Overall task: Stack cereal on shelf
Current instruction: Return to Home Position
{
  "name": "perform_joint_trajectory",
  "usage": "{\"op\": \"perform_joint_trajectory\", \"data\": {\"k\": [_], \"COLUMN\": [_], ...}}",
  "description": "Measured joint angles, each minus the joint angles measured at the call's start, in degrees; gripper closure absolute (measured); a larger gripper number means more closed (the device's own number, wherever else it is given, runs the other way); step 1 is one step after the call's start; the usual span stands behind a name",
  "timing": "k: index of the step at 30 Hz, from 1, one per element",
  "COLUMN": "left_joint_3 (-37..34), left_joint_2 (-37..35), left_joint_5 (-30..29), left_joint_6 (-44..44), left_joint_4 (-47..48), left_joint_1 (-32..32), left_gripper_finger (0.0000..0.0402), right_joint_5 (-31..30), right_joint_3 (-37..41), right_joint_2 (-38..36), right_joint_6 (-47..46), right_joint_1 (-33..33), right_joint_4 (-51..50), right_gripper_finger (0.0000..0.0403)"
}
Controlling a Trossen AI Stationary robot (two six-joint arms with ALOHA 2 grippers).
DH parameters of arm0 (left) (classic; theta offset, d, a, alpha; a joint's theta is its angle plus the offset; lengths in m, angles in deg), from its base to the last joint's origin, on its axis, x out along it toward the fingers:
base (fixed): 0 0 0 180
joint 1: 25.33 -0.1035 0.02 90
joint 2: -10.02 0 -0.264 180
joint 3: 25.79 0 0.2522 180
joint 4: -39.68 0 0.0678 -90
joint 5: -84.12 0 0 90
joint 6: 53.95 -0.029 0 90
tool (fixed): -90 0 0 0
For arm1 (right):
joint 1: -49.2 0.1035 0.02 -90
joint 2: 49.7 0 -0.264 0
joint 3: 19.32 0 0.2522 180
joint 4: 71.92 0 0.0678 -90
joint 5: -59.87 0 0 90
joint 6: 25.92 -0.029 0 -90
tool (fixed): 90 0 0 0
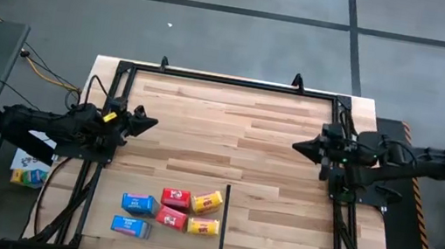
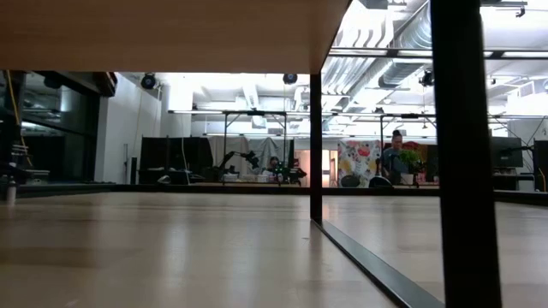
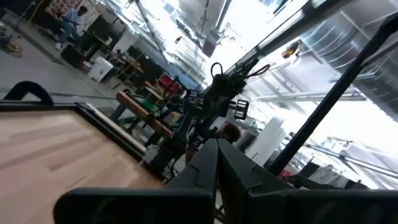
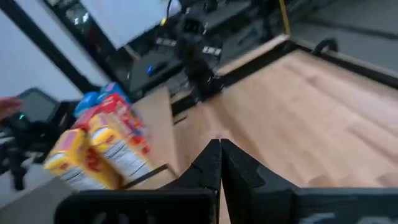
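Note:
Six small cereal cartons lie in a cluster on the wooden table near its near edge: two blue [image 1: 138,204] [image 1: 129,226], two red [image 1: 175,197] [image 1: 171,218] and two yellow [image 1: 207,202] [image 1: 203,226]. They also show in the right wrist view [image 4: 99,146]. My left gripper [image 1: 147,122] is shut and empty, held above the table's left side, pointing right. My right gripper [image 1: 299,146] is shut and empty above the right side, pointing left. Both are far from the cartons. The fingers meet in each wrist view [image 3: 216,152] [image 4: 219,149].
A black frame [image 1: 229,81] runs round the table. A thin black bar [image 1: 224,220] stands just right of the cartons. The low view shows a wooden board overhead [image 2: 171,34] and black uprights [image 2: 315,145] [image 2: 462,154]. The table's middle [image 1: 221,133] is bare wood. People are in the room beyond [image 2: 396,154].

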Motion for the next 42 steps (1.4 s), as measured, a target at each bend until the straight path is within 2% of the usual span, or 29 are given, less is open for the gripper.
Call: {"op": "perform_joint_trajectory", "data": {"k": [3, 7, 12, 17, 20, 25, 29, 32, 36, 42], "left_joint_3": [0.00, 0.00, 0.02, 0.00, -0.13, -0.09, -0.09, -0.09, -0.09, -0.09], "left_joint_2": [0.00, -0.07, -6.04, -6.17, -6.14, -6.14, -6.15, -6.16, -6.15, -6.16], "left_joint_5": [0.00, 0.00, 0.01, 0.19, 0.45, 0.66, 0.66, 0.66, 0.68, 0.68], "left_joint_6": [0.06, 0.05, 0.04, 0.09, 0.11, 0.09, 0.10, 0.09, 0.11, 0.08], "left_joint_4": [0.84, 2.14, 7.65, 11.74, 17.32, 21.60, 21.68, 21.60, 21.62, 21.60], "left_joint_1": [0.00, -0.02, -0.02, 0.85, 1.58, 2.61, 2.69, 2.69, 2.69, 3.63], "left_gripper_finger": [0.0401, 0.0401, 0.0401, 0.0401, 0.0401, 0.0401, 0.0401, 0.0401, 0.0401, 0.0401], "right_joint_5": [-0.93, 3.26, 5.49, 5.33, 5.33, 4.00, 4.76, 8.43, 13.99, 14.38], "right_joint_3": [6.88, 13.16, 19.65, 27.39, 32.66, 40.84, 42.08, 42.11, 42.04, 42.06], "right_joint_2": [-5.47, -12.61, -19.27, -22.01, -22.13, -22.12, -22.10, -22.14, -21.81, -19.40], "right_joint_6": [1.91, 1.55, 3.12, 6.63, 9.61, 9.26, 7.53, 7.12, 4.34, 6.74], "right_joint_1": [-2.28, -8.12, -12.71, -14.48, -14.97, -15.62, -16.02, -15.99, -15.86, -14.10], "right_joint_4": [4.66, 6.66, 10.53, 22.47, 29.79, 35.92, 32.70, 30.61, 22.88, 22.93], "right_gripper_finger": [0.0402, 0.0402, 0.0403, 0.0403, 0.0403, 0.0403, 0.0403, 0.0403, 0.0403, 0.0403]}}
